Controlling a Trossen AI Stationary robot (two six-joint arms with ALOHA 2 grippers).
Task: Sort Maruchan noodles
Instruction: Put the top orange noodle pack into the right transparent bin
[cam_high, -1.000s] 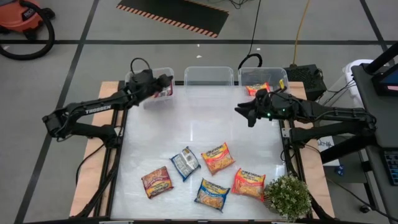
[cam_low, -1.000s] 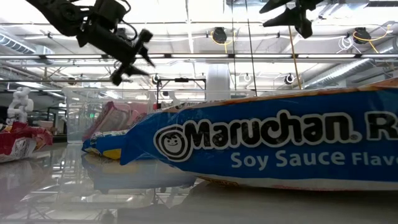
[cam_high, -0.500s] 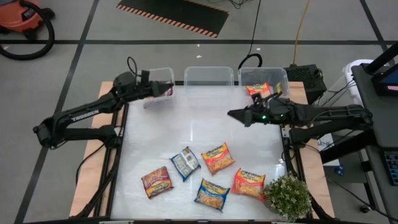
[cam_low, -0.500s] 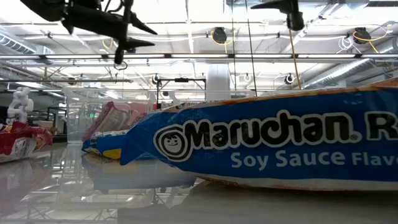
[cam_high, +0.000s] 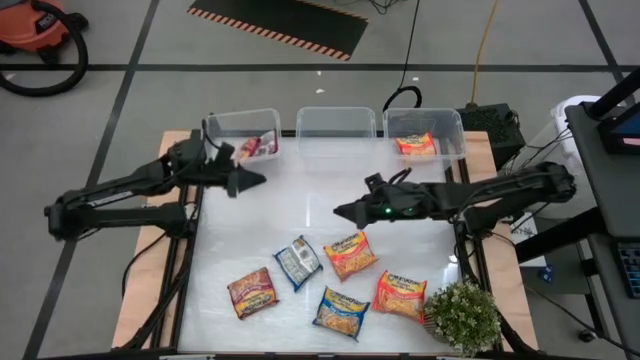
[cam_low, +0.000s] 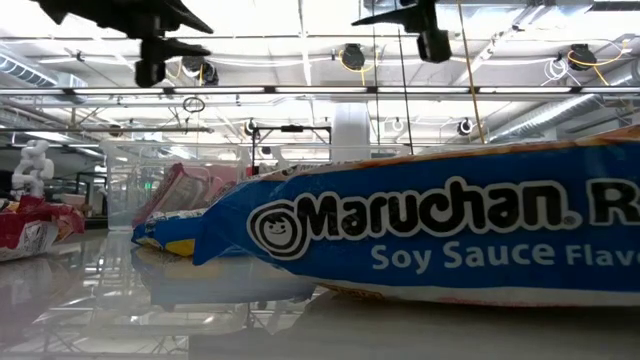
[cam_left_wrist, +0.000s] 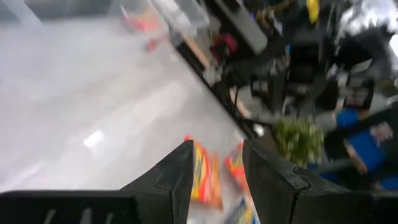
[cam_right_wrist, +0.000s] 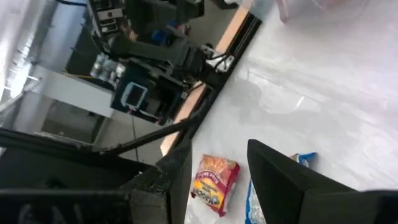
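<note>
Noodles: one red pack (cam_high: 262, 147) lies in the left bin (cam_high: 243, 125) and one orange pack (cam_high: 415, 145) in the right bin (cam_high: 424, 124). Both grippers have left them, jaws spread and empty. The left gripper (cam_high: 248, 180) and right gripper (cam_high: 345, 212) now head toward the five packs (cam_high: 349, 254) on the surface (cam_high: 330, 195).

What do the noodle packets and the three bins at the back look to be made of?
Noodle packets: thin glossy printed plastic film, judging by the sheen and crimped ends.
Bins: clear rigid plastic, probably; the table shows through their walls.
</note>
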